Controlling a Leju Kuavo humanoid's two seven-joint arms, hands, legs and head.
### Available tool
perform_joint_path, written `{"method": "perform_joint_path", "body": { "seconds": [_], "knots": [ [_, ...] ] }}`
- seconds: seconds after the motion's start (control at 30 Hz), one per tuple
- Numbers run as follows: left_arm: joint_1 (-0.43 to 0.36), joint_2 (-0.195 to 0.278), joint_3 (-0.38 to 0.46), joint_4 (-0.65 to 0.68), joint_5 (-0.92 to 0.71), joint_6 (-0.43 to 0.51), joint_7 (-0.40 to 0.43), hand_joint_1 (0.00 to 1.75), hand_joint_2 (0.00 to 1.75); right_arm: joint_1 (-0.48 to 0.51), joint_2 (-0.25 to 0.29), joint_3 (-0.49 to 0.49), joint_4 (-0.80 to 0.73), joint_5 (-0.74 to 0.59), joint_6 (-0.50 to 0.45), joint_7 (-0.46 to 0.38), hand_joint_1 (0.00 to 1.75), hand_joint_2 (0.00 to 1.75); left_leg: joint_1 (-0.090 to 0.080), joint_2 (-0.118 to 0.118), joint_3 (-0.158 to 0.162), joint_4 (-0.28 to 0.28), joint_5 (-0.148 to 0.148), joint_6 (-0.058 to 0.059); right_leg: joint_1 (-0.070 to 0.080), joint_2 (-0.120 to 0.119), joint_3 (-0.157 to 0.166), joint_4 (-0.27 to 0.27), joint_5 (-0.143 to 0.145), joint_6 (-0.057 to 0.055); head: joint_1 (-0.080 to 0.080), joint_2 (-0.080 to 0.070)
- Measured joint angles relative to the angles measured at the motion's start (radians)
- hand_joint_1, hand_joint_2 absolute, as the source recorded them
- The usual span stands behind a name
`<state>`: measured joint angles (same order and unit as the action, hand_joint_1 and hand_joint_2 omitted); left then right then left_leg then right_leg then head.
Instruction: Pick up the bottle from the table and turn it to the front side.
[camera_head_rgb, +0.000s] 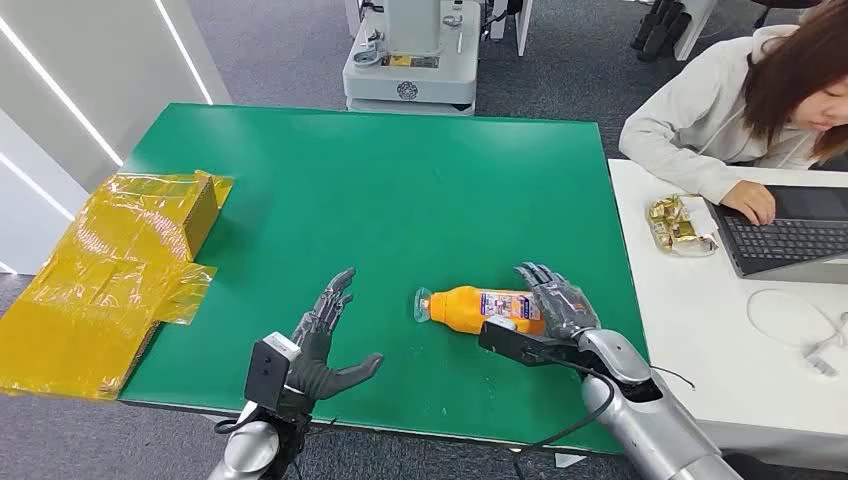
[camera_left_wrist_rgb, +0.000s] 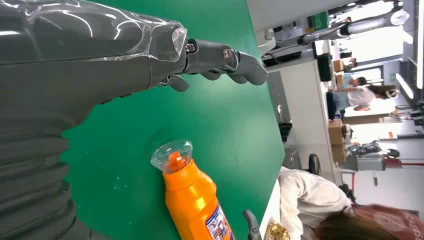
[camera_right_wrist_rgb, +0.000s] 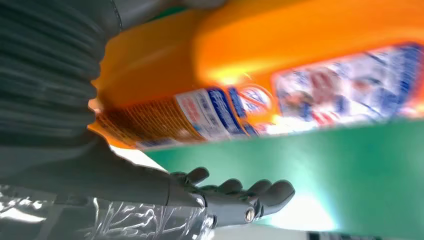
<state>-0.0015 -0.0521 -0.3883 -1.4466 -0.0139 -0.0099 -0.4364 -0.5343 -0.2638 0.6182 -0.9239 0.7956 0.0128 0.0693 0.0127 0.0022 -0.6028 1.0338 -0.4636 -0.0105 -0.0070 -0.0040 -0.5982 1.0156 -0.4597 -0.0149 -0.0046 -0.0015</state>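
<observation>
Closest to me in the head view, my left hand (camera_head_rgb: 322, 345) hovers over the near part of the green table (camera_head_rgb: 400, 190), fingers spread and thumb out, holding nothing. From its wrist view I see the same hand (camera_left_wrist_rgb: 150, 55) with its fingers (camera_left_wrist_rgb: 235, 60) held clear above the green surface.

Just to its right lies the orange plastic bottle with a clear cap and a printed label (camera_head_rgb: 482, 309), on its side, cap pointing toward my left hand. The left wrist view shows its cap end (camera_left_wrist_rgb: 192, 192) resting on the table.

My right hand (camera_head_rgb: 555, 300) sits at the bottle's base end, fingers open and clear of the label. In the right wrist view the bottle (camera_right_wrist_rgb: 280, 70) is pressed close against the hand (camera_right_wrist_rgb: 220, 197), but the fingers have not gripped it.

At the table's left edge sits a yellow film-wrapped cardboard box (camera_head_rgb: 110, 270). A person in a pale hoodie (camera_head_rgb: 720, 120) types on a dark laptop (camera_head_rgb: 790, 235) at the white desk (camera_head_rgb: 700, 330) beside it.
</observation>
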Motion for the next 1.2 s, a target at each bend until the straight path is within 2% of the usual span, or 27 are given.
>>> {"method": "perform_joint_path", "body": {
  "seconds": [0.23, 0.27, 0.37, 0.4, 0.57, 0.93, 1.2],
  "knots": [
    [0.0, -0.009, 0.0, 0.0, 0.002, 0.0, 0.01, 0.0, 1.75, 0.007, -0.023, -0.001, -0.001, 0.026, 0.034, 0.038, 0.0, 1.75, 0.0, 0.0, 0.0, 0.0, 0.0, 0.0, 0.0, 0.0, 0.0, 0.0, 0.0, 0.0, 0.0, 0.0],
    [0.0, -0.01, 0.0, 0.0, 0.002, 0.0, 0.012, 0.0, 1.75, 0.008, -0.026, -0.002, -0.001, 0.028, 0.037, 0.042, 0.37, 1.75, 0.0, 0.0, 0.0, 0.0, 0.0, 0.0, 0.0, 0.0, 0.0, 0.0, 0.0, 0.0, 0.0, 0.0],
    [0.0, -0.012, 0.0, 0.0, 0.002, 0.0, 0.016, 0.0, 1.75, 0.017, -0.033, -0.004, -0.007, 0.028, 0.034, 0.037, 1.66, 1.75, 0.0, 0.0, 0.0, 0.0, 0.0, 0.0, 0.0, 0.0, 0.0, 0.0, 0.0, 0.0, 0.0, 0.0],
    [0.0, -0.012, 0.0, 0.0, 0.002, 0.0, 0.017, 0.0, 1.75, 0.02, -0.035, -0.005, -0.01, 0.028, 0.032, 0.032, 1.7, 1.75, 0.0, 0.0, 0.0, 0.0, 0.0, 0.0, 0.0, 0.0, 0.0, 0.0, 0.0, 0.0, 0.0, 0.0],
    [0.003, -0.011, 0.004, 0.0, 0.003, 0.002, 0.017, 0.0, 1.75, 0.031, -0.037, -0.011, -0.012, 0.023, 0.031, -0.005, 1.66, 1.75, 0.0, 0.0, 0.001, 0.0, 0.0, 0.0, 0.0, 0.0, 0.0, 0.0, 0.0, 0.0, 0.0, 0.0],
    [0.006, -0.012, 0.011, 0.0, 0.002, 0.003, 0.017, 0.0, 1.75, 0.032, -0.036, -0.019, -0.005, 0.02, 0.032, -0.029, 1.75, 1.75, 0.0, 0.001, 0.001, 0.0, 0.0, 0.0, 0.0, 0.0, 0.001, 0.0, 0.0, 0.0, 0.0, 0.0],
    [0.006, -0.02, 0.019, 0.0, 0.014, -0.011, 0.019, 0.0, 1.75, 0.022, -0.022, -0.021, 0.024, -0.01, 0.034, -0.084, 1.75, 1.75, 0.0, 0.001, 0.002, 0.0, 0.0, 0.0, 0.0, 0.0, 0.002, 0.0, 0.0, 0.0, 0.0, 0.0]
  ]
}}
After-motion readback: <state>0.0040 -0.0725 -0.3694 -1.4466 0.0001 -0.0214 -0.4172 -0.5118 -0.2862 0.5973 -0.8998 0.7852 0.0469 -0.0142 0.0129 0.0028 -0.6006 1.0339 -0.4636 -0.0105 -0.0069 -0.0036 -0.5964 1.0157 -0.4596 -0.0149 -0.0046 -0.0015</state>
